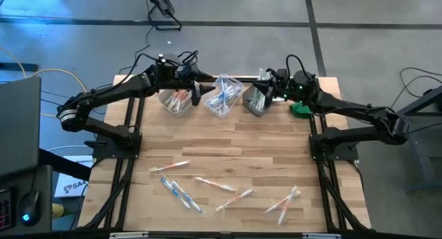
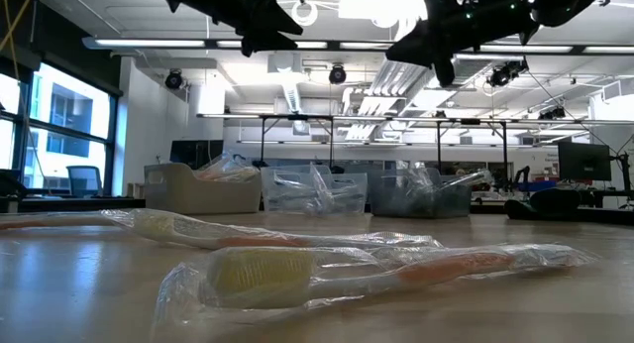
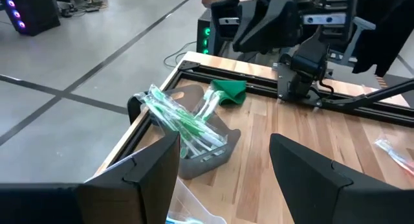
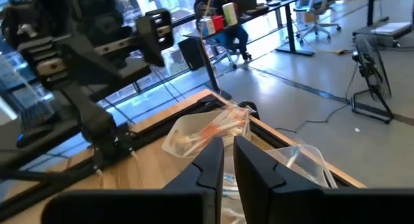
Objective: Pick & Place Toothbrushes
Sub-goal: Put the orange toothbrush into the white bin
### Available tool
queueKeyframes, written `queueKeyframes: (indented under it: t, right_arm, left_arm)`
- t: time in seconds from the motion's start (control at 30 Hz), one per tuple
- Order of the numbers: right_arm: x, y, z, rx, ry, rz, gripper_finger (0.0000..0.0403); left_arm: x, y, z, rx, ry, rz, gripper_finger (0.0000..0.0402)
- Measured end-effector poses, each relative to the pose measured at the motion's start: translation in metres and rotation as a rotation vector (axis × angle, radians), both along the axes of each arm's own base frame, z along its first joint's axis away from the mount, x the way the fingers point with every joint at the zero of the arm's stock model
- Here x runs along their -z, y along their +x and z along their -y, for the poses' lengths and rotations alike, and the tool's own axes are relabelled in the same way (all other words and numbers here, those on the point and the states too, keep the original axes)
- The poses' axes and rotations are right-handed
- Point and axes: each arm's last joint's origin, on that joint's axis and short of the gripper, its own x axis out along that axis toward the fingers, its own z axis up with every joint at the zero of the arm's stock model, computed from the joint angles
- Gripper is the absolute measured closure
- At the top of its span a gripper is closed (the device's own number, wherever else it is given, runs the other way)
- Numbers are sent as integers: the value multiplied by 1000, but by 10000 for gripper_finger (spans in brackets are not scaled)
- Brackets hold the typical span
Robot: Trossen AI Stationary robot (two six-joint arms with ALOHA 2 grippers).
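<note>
High view, counter (image 1: 228, 146): pale wood top filling the middle of the frame, dark frame rails on both sides.
High view, bins: three plastic bins in a row along the upper edge, left bin (image 1: 176, 101), middle bin (image 1: 222, 95), right bin (image 1: 257, 99), each with wrapped brushes in it.
High view, toothbrushes (image 1: 228, 190): loose wrapped ones scattered across the lower part of the counter, from lower left to lower right, some crossing each other.
High view, left gripper (image 1: 195, 94): reaches in from the left, between the left and middle bins.
High view, right gripper (image 1: 257, 87): reaches in from the right, over the right bin; a small green object (image 1: 300, 109) lies just beside that arm.
Low view, toothbrushes: two wrapped ones lie close in the lower foreground, one with an orange handle (image 2: 396, 274); the bins stand in a row mid-frame; both arms hang dark at the top edge.
Left wrist view, fingers (image 3: 155, 162): set wide apart, nothing between them; beyond them, the grey bin with green-handled brushes.
Right wrist view, fingers (image 4: 210, 162): nearly together with a narrow gap, nothing visibly gripped; beyond them, the bin with orange-handled brushes.
</note>
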Motion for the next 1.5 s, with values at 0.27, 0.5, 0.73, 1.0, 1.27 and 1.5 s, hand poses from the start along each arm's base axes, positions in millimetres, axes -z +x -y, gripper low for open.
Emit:
queueKeyframes:
  t: [0.27, 0.5, 0.73, 1.0, 1.27, 1.5]
  right_arm:
    - [0, 2, -4, -14, -21, -9, 394]
    - [0, 2, -4, -15, -21, -9, 398]
    - [0, 2, -4, -15, -21, -9, 399]
    - [0, 2, -4, -16, -20, -9, 399]
    - [0, 2, -4, -16, -20, -9, 398]
    - [0, 2, -4, -16, -20, -9, 398]
  left_arm:
    - [0, 0, 0, 0, 0, 0, 168]
    - [0, 0, 0, -5, -20, 2, 168]
    - [-3, -8, 9, 1, -22, -17, 168]
    - [2, -35, 22, -64, 6, 7, 168]
    - [2, -58, 34, -87, 6, 44, 168]
    - [-3, -66, 38, -100, 16, 61, 168]
